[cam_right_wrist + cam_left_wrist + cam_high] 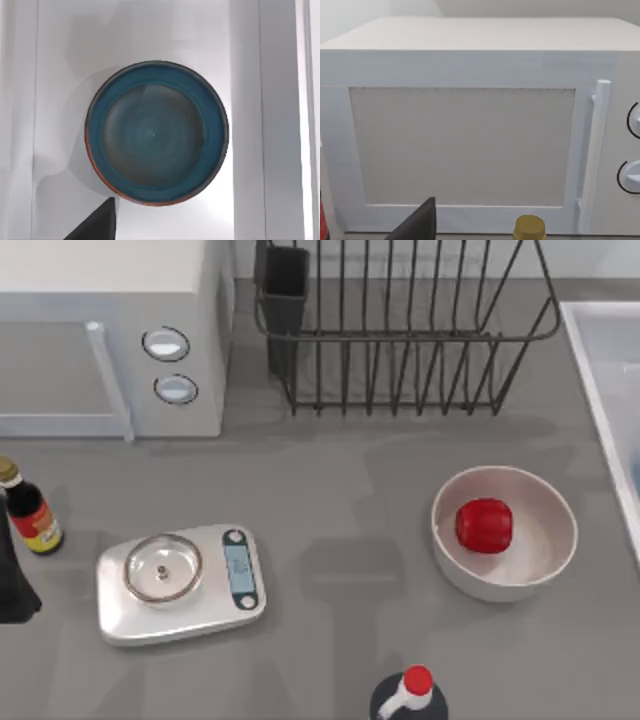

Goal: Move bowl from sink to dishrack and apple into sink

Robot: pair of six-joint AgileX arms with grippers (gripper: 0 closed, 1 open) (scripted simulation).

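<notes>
From above, the apple point(484, 525) is sitting in the white bowl point(545, 565) on the counter point(350, 490), left of the sink point(600, 350), below the dishrack point(400, 330). My left wrist is facing the microwave point(470, 125). My right wrist is looking down on the bowl point(156, 133) lying in the sink point(55, 100). I cannot tell either claw's state.

The teal-blue bowl point(156, 133) sits upright in the middle of the frame, on the pale floor of the sink point(55, 75). A dark pincer tip point(97, 225) is at the lower left.
</notes>
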